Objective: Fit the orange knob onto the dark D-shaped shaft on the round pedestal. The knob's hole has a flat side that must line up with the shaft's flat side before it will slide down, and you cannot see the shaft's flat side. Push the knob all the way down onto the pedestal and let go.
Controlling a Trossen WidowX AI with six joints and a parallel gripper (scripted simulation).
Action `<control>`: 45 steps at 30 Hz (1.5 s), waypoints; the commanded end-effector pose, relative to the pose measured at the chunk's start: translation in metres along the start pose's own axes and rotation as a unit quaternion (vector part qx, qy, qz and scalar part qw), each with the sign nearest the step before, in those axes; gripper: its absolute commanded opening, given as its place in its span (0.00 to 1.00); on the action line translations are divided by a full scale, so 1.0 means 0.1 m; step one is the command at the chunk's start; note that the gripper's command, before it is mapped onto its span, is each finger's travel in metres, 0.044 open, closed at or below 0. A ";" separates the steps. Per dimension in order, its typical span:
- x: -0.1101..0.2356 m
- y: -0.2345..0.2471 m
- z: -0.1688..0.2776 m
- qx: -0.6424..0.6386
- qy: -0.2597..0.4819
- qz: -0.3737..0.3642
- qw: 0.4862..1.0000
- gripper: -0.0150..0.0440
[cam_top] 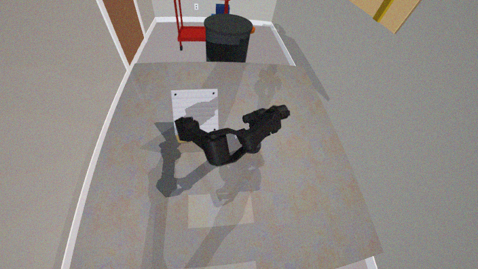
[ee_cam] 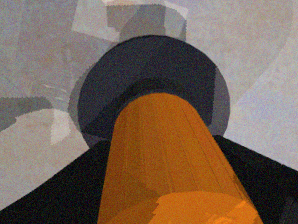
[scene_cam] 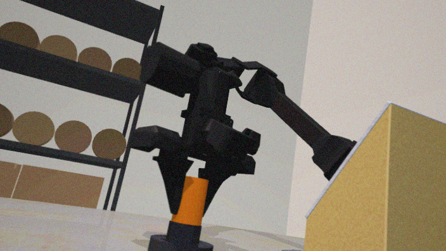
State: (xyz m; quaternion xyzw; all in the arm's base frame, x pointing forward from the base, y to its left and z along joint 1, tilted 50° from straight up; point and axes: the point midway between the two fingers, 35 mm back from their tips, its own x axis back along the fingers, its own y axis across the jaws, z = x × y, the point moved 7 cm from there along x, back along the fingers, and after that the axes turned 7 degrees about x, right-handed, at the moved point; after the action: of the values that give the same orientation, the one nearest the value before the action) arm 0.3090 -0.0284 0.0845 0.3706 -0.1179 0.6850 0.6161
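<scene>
In the exterior view my gripper (scene_cam: 190, 207) points straight down and is shut on the orange knob (scene_cam: 191, 199) (ee_cam: 176, 176), an upright cylinder. The knob's lower end meets the raised hub of the dark round pedestal (scene_cam: 182, 236). The wrist view shows the pedestal (ee_cam: 193, 63) as a dark disc right behind the knob. No shaft shows between knob and hub; it is hidden. In the top view the arm (cam_top: 217, 146) reaches right across the table and its head covers the knob and pedestal.
A yellow box (scene_cam: 380, 190) stands close at the right by the arm's base. The box's sloping top face is white. A dark bin (cam_top: 227, 37) and a red cart (cam_top: 190, 32) stand beyond the table. A shelf with rolls (scene_cam: 63, 79) is behind.
</scene>
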 end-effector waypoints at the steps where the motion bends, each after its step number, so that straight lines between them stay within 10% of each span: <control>1: 0.00 0.00 0.00 0.000 0.000 0.000 1.000 0.25; 4: 0.00 0.00 0.00 0.000 0.000 0.000 1.000 0.25; 21: 0.00 0.00 0.00 0.000 0.000 0.000 1.000 1.00; 45: 0.96 -0.04 0.00 0.001 -0.002 0.001 1.000 1.00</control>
State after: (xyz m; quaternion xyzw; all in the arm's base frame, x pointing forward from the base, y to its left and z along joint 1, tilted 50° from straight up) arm 0.3157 0.0435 0.1460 0.3705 -0.1179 0.6888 0.6118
